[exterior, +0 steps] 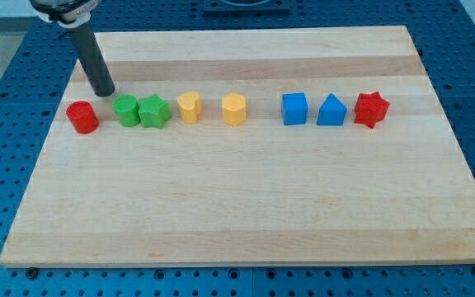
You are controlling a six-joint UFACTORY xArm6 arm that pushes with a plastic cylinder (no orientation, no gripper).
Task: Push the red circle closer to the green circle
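Observation:
The red circle [82,117] sits at the view's left end of a row of blocks on the wooden board [246,206]. The green circle [125,110] lies just to its right, a small gap apart, and touches a green star [154,112]. My tip [104,92] rests on the board just above the gap between the red circle and the green circle, touching neither. The dark rod slants up to the view's top left.
Further right along the same row stand two yellow blocks [189,107] [234,109], a blue cube [294,109], a blue triangular block [331,110] and a red star [371,110]. A blue perforated table surrounds the board.

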